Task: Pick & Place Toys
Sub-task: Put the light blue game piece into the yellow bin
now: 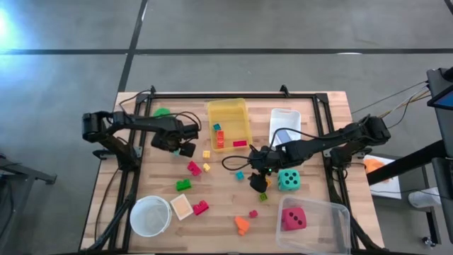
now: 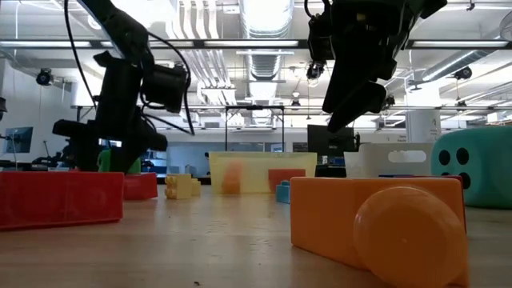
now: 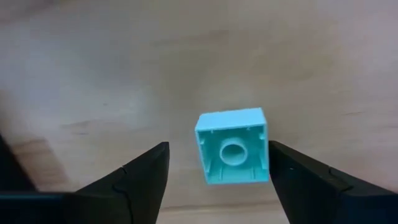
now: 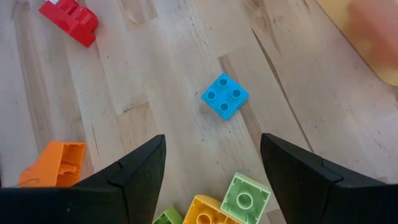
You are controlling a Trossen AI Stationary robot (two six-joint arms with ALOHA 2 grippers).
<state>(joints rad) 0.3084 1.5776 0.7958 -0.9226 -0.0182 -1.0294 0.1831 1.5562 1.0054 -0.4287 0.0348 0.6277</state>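
Note:
A light teal block (image 3: pixel 232 147) lies on the wooden table with its hollow underside up. My left gripper (image 3: pixel 219 144) points down over it, open, with the block between its fingers and closer to one of them; in the high view this gripper (image 1: pixel 180 150) is left of the yellow bin (image 1: pixel 228 124). My right gripper (image 1: pixel 258 180) hangs open above the table's middle, holding nothing. Below it lie a blue block (image 4: pixel 224 95), a light green block (image 4: pixel 245 198) and a yellow block (image 4: pixel 202 214). My left gripper has one finger (image 3: pixel 292 171) right beside the teal block's side (image 3: pixel 264 149); I cannot tell whether it touches. The other finger (image 3: pixel 146 171) stands well clear of the block, which lies flat on the table.
A teal die (image 1: pixel 287 179) sits right of my right gripper. A clear bin (image 1: pixel 315 223) holds a pink-red die (image 1: pixel 293 218). A white bin (image 1: pixel 284 124) stands at the back and a white bowl (image 1: pixel 150 216) at the near left. Loose blocks lie scattered: pink (image 1: pixel 193 168), green (image 1: pixel 183 185), orange (image 1: pixel 242 225).

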